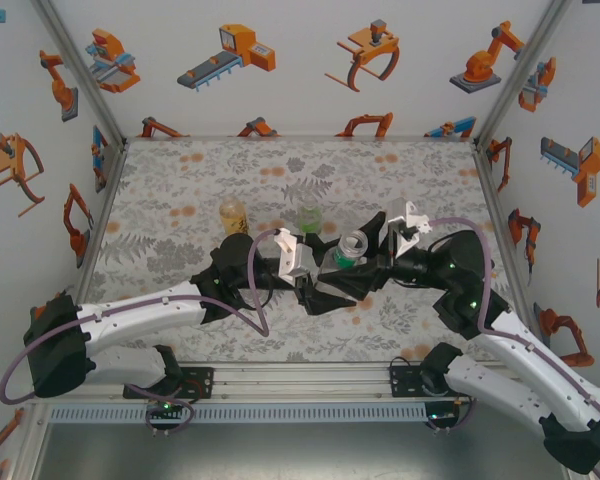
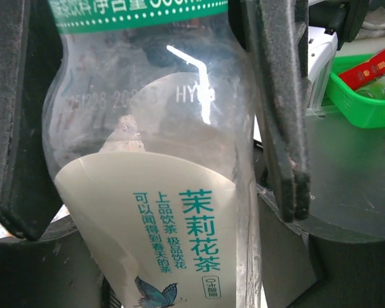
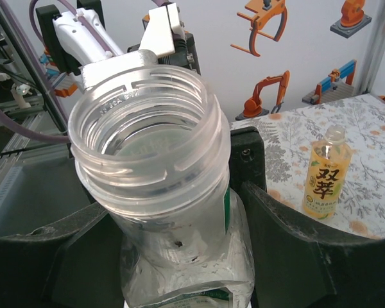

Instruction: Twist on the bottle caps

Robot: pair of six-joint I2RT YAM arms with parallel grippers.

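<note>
Clear bottle [image 1: 352, 248] was held above mid-table, between both grippers, mouth open. Right gripper [image 3: 179, 256] gripped it below neck, fingers [image 3: 295, 250] snug on both sides. Left gripper [image 2: 157, 215] was narrow, fingers [image 2: 279, 109] against bottle's sides just under green label band; it was still closing on bottle. Yellow bottle [image 1: 233, 215] stood upright on table [image 1: 180, 200], behind left arm. Green bottle [image 1: 310, 218] stood just behind grippers, right of yellow bottle, well apart from it.
</note>
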